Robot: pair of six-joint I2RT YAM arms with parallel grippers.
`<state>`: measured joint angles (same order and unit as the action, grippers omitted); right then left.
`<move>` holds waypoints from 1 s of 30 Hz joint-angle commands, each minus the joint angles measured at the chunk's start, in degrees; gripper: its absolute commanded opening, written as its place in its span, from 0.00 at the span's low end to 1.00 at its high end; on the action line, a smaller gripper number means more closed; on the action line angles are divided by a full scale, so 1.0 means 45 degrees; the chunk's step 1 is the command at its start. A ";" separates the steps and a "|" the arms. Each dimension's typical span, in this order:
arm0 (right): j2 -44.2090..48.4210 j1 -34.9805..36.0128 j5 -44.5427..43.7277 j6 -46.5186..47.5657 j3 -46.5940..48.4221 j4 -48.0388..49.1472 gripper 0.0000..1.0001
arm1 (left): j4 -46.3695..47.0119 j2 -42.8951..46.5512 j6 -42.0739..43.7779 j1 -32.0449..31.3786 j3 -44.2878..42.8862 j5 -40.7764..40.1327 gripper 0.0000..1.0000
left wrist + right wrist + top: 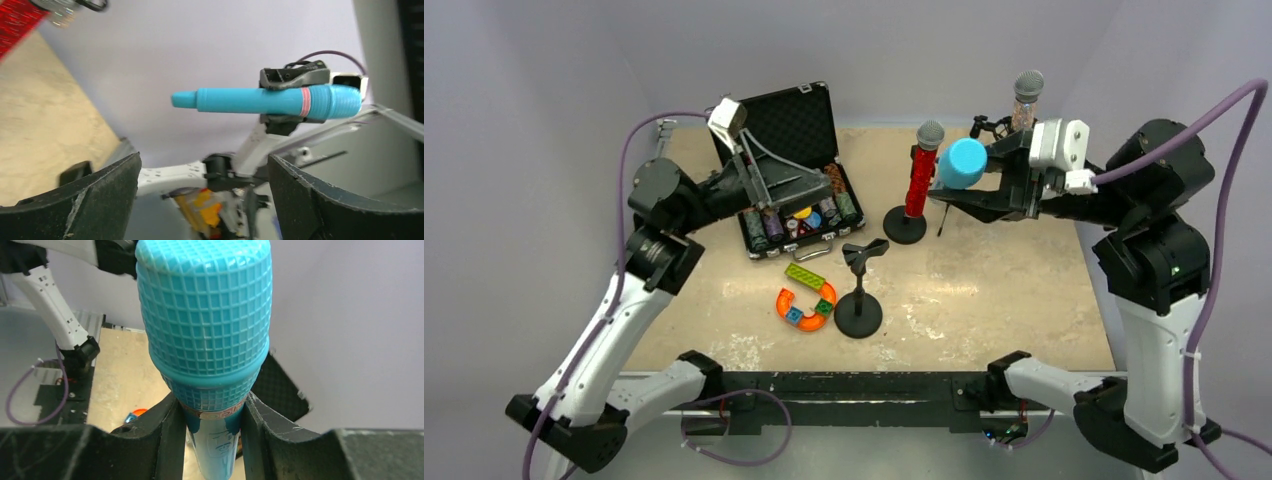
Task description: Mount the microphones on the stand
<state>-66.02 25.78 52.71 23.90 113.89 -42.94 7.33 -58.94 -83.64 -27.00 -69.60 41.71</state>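
Carrying the light-blue microphone (pixel 964 163) to its holder looks like the step in hand. The right gripper (pixel 212 415) is clenched on the handle just below the gridded head and holds it in the air over the far right part of the table (pixel 994 290), apart from the surface.

Two of the three seem done. The red glitter microphone (pixel 919 180) stands upright in a stand near the middle of the far edge. The silver-pink microphone (pixel 1027 98) stands upright toward the far right corner (its support is mostly hidden behind the arm).

The empty stand (pixel 859 300) waits toward the near edge, about midway along it, with its clip (pixel 865 252) tilted and open upward. The left gripper (pixel 204 165) hangs over the open case (pixel 789 130) at the far left, fingers spread wide with nothing between them.

The next move probably calls for bringing the blue microphone across to the near-edge stand, lining its handle up with the clip and pressing it in. The small round base may tip, so the free left gripper could steady it.
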 commanded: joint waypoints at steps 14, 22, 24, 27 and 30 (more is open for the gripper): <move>0.3449 -0.2907 0.2966 -0.1510 -0.7358 0.0050 0.00 | -0.8835 0.7468 1.4724 0.0044 0.3067 -0.5713 0.99; 0.3636 -0.3193 0.3180 -0.1277 -0.8364 0.0269 0.00 | -0.7836 0.8618 1.5141 0.0044 0.5131 -0.5300 0.99; 0.3636 -0.3260 0.3266 -0.1331 -0.8491 0.0348 0.00 | -0.7442 0.8810 1.5291 0.0043 0.5672 -0.5370 0.99; 0.3669 -0.3359 0.3407 -0.1355 -0.8722 0.0480 0.00 | -0.7154 0.8837 1.5454 0.0044 0.6073 -0.5266 0.99; 0.3765 -0.3436 0.3472 -0.1424 -0.8992 0.0650 0.00 | -0.7123 0.8696 1.5678 0.0039 0.6246 -0.4937 0.99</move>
<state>-49.84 10.92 66.02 17.21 74.48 -42.76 -29.17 -19.38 -15.81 -27.00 -42.41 17.56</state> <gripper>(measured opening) 0.396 0.993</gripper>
